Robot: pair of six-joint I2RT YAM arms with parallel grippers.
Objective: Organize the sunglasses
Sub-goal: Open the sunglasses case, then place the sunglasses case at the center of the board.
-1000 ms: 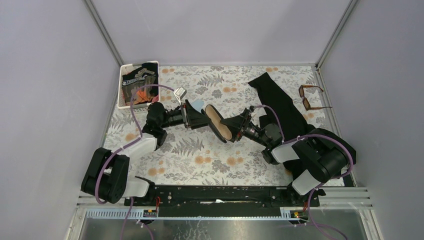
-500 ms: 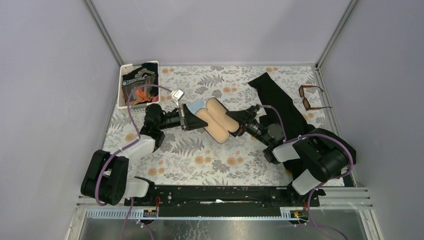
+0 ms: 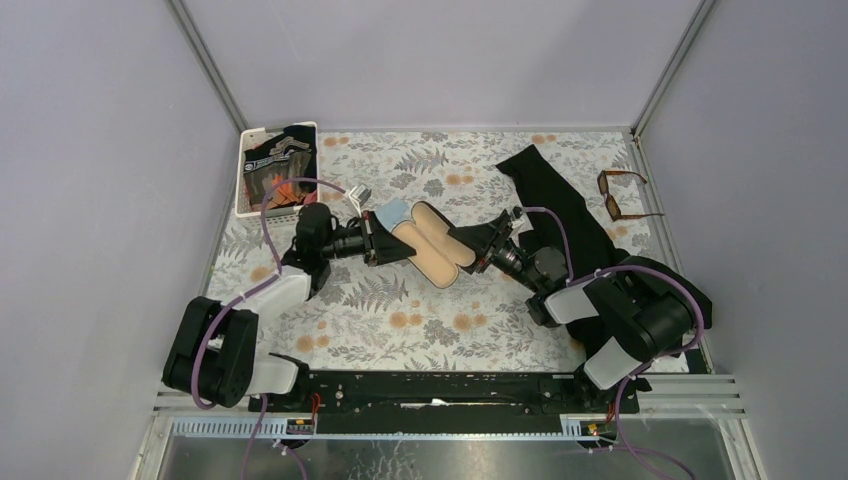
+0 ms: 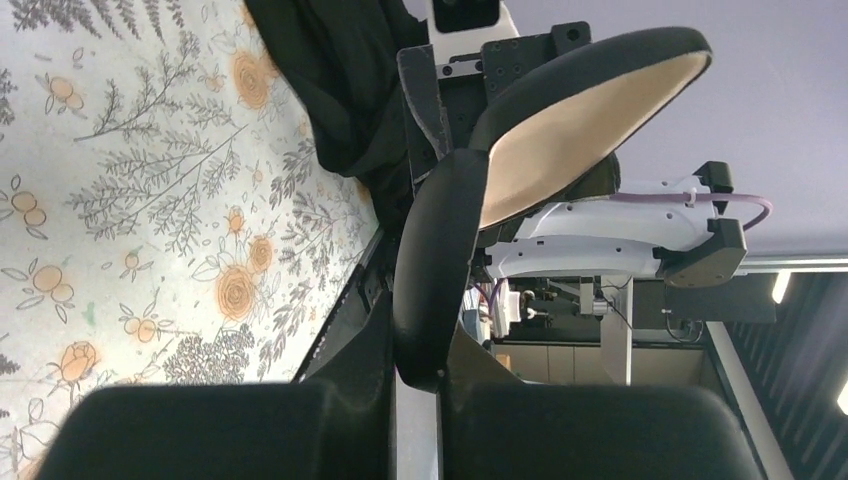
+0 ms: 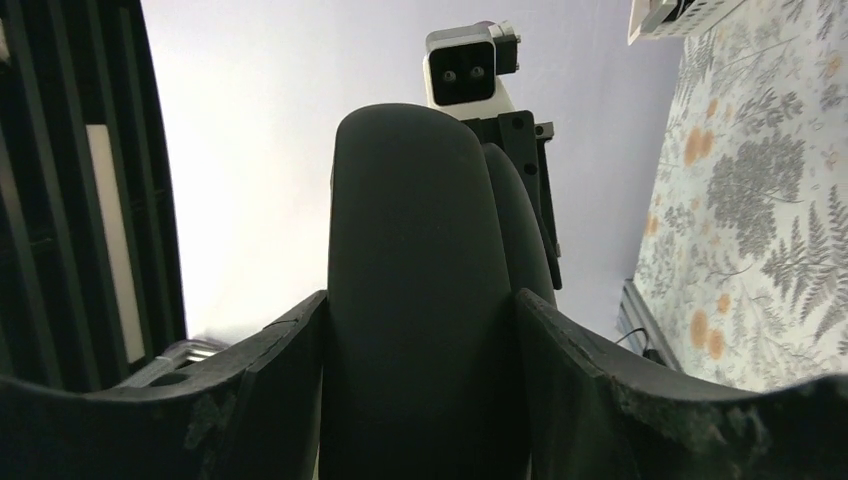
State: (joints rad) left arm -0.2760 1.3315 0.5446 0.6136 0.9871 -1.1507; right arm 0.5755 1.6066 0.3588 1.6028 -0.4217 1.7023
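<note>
Left gripper (image 3: 376, 240): we have it pressed nearly together, pinching the thin black rim of one half of the glasses case (image 3: 432, 243) at its left end; the wrist view shows that rim running down between the fingers.
Light-blue cloth (image 3: 392, 211): it shows just beside our left fingers at the case's far-left corner; we cannot tell whether it lies inside the case or behind it.
Case: it is spread open between our two arms, both beige-lined halves facing up, above the middle of the floral table cover (image 3: 400, 310).
Right gripper (image 3: 480, 250): its fingers stand wide apart but full, clamped across the black body of the other half of the case.
Black fabric (image 3: 560, 212): a dark strip lies on the table behind our right arm, between the case and the glasses.
Sunglasses (image 3: 622, 195): they rest unfolded at the far right back corner, well apart from the case and from both grippers.
Step in hand, as we judge it: opening the case so that it can receive the glasses.
Doing it well: we should hold the right clamp firm while the left half swings fully back, pull along the hinge's own arc and not sideways, then set the case down lining-up before either gripper lets go.
Risk: our left pinch is shallow, so the rim could slip and the case snap shut.
</note>
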